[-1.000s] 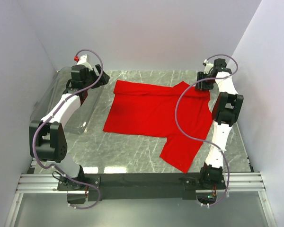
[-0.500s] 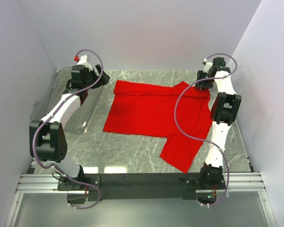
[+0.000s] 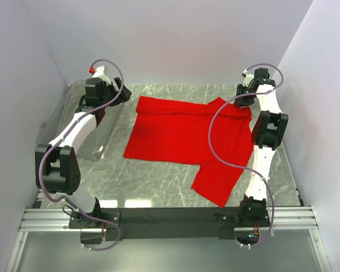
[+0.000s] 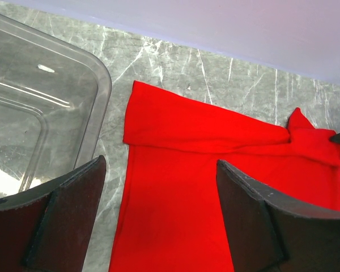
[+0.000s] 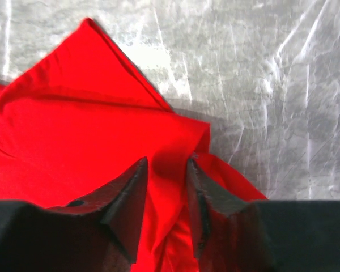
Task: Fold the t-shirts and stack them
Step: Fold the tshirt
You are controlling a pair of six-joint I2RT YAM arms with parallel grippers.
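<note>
- Right end effector, top view: on the far right corner of the t-shirt, spread on the bench.
- Left end effector, left wrist view: wide open, empty, near bin.
- Right wrist view: jaws pinch a raised fold.
- Step: first fold, judged; next needs a lift across.

**Cropped, covered and unclear**

In the left wrist view the t-shirt is cut off by the bottom and right edges, and the clear plastic bin by the left edge. From above, part of the bin is covered by the left arm, and the t-shirt's right edge by the right arm. A fabric fold is seen between the fingers of the right gripper; whether it is clamped cannot be told.
</note>
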